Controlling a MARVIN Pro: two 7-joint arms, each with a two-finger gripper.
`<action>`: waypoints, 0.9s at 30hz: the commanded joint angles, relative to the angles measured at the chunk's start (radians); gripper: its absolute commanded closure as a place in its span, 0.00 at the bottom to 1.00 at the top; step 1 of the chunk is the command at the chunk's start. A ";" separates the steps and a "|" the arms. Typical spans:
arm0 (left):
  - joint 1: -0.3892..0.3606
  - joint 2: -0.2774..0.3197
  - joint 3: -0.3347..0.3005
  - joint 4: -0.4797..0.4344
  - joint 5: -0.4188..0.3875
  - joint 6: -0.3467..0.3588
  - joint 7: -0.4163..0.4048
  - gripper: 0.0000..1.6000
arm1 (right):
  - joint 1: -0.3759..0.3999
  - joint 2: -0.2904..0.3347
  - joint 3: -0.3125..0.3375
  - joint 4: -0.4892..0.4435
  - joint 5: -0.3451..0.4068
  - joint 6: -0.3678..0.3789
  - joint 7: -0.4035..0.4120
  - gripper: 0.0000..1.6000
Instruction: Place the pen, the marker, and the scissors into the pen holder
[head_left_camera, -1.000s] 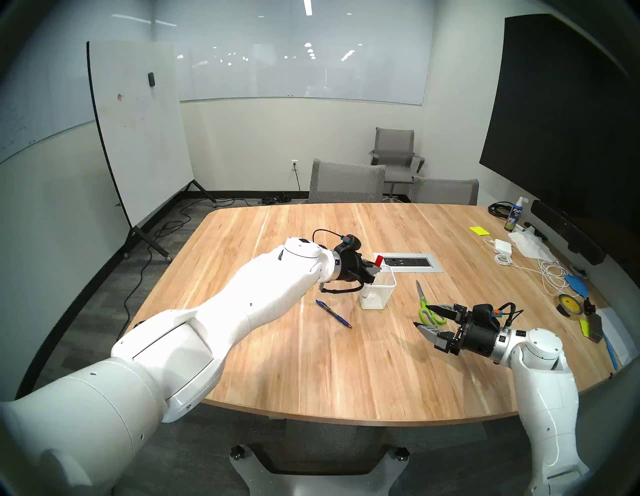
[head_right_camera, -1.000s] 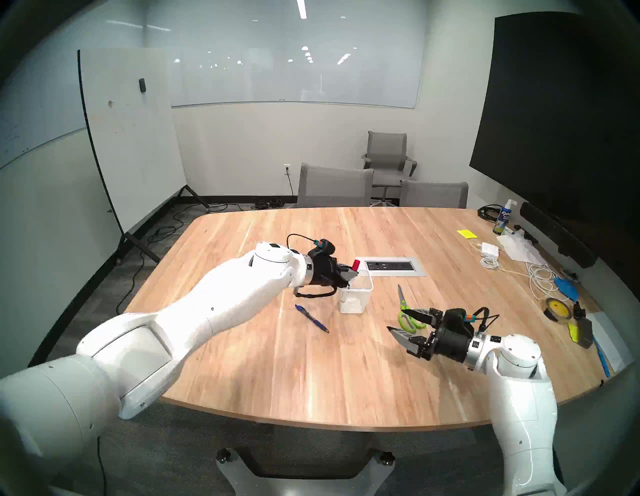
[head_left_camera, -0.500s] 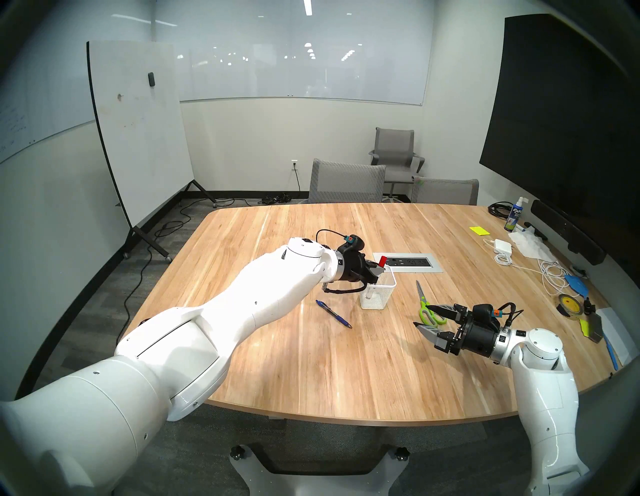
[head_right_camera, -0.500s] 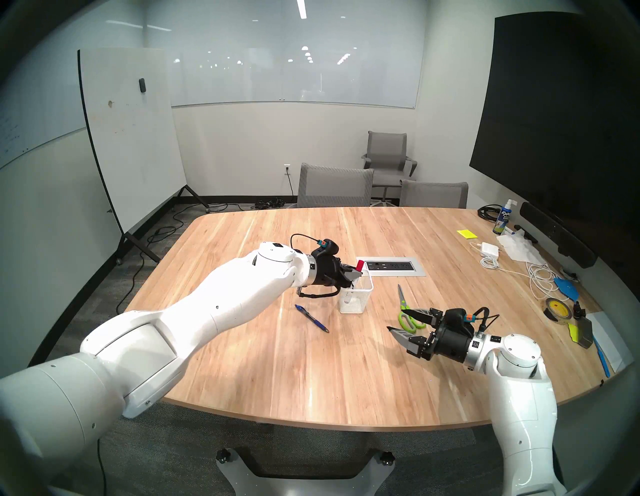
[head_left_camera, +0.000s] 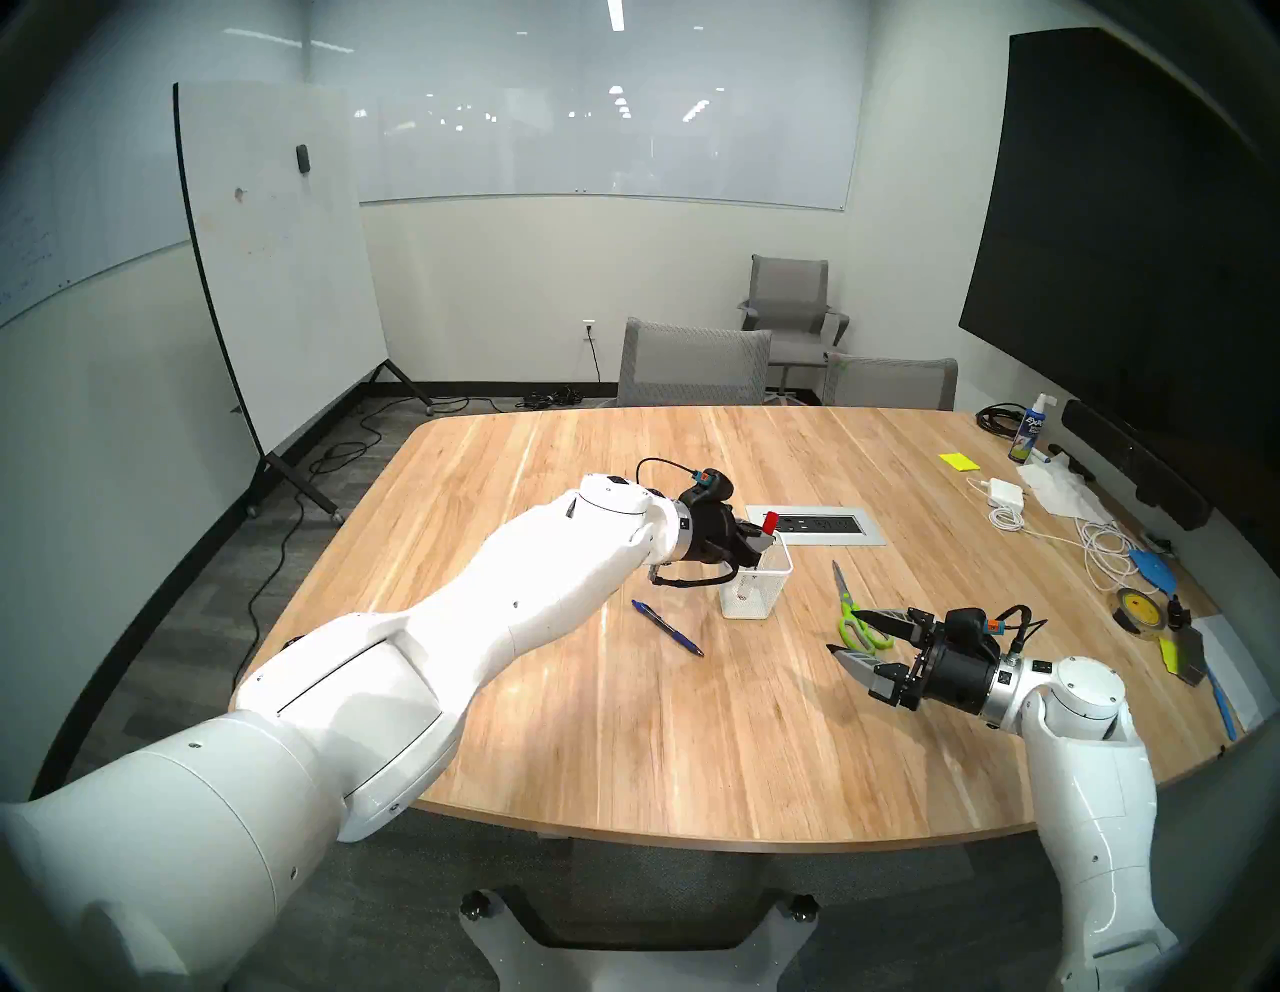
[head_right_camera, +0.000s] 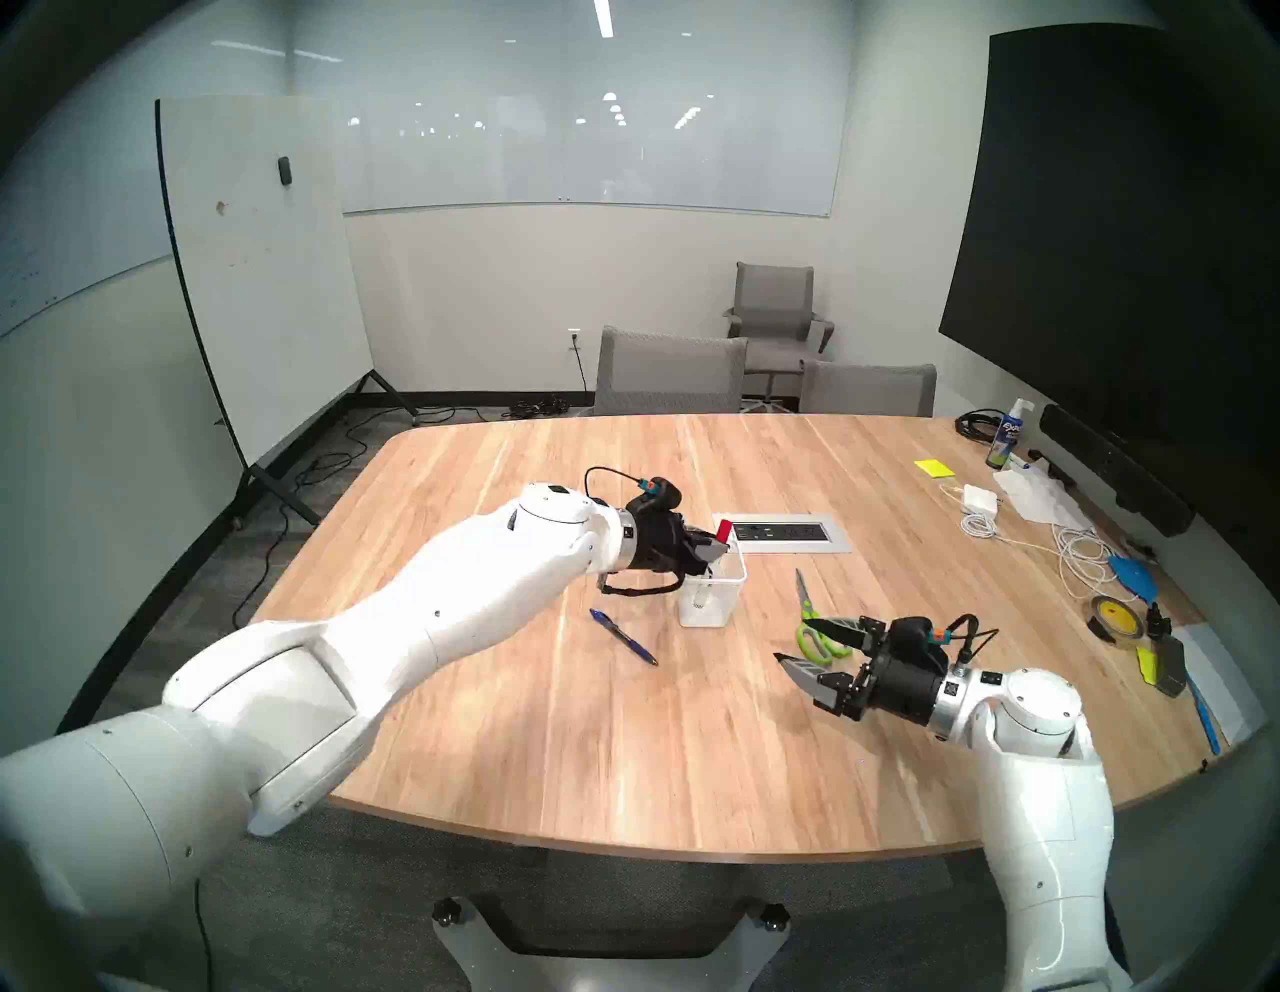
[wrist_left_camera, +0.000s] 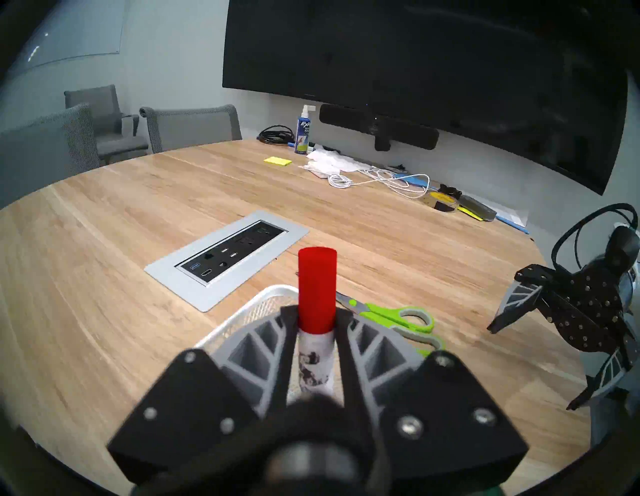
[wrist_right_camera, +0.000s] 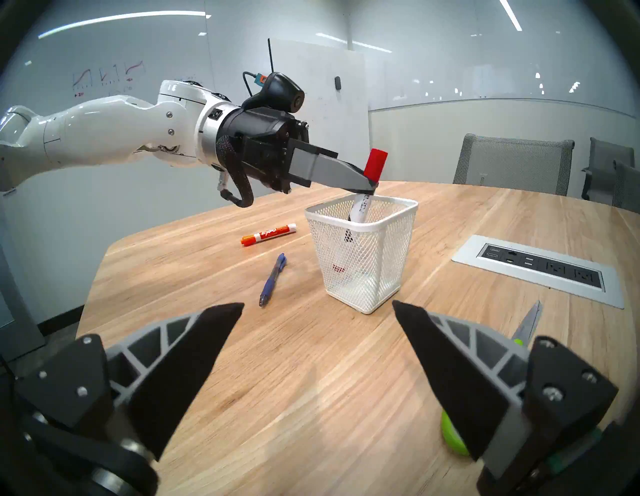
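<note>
- The left gripper (wrist_right_camera: 372, 187) has its fingers (wrist_left_camera: 256, 350) around the red-capped white marker (wrist_right_camera: 375, 166) just below the cap; whether they still pinch it or have just slackened I cannot tell.
- The marker's lower half stands tilted inside the white wire-mesh pen holder (wrist_right_camera: 363, 263), cap above the rim, so that item looks nearly placed.
- Left to do: the slim blue ballpoint pen (head_left_camera: 666, 627) lies on the wooden counter (head_left_camera: 623, 727) near the holder; the lime-green-handled scissors (head_left_camera: 855, 613) lie beside the right gripper (head_left_camera: 848, 632).
- An orange-capped marker (wrist_right_camera: 269, 234) lies on the counter too.
- The right gripper's fingers are spread wide, holding nothing.
- Against a second ago, the marker sits slightly further over the holder; the right arm has not moved.
</note>
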 joint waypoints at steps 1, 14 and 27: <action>-0.012 -0.002 -0.010 -0.032 -0.005 -0.001 0.006 0.51 | 0.011 -0.002 0.002 -0.013 0.005 0.003 -0.002 0.00; -0.001 0.012 -0.010 -0.063 -0.005 0.012 0.012 0.47 | 0.012 -0.005 0.004 -0.014 0.002 0.003 0.001 0.00; 0.000 0.029 -0.013 -0.108 -0.005 0.032 0.024 0.51 | 0.013 -0.007 0.006 -0.013 -0.001 0.003 0.003 0.00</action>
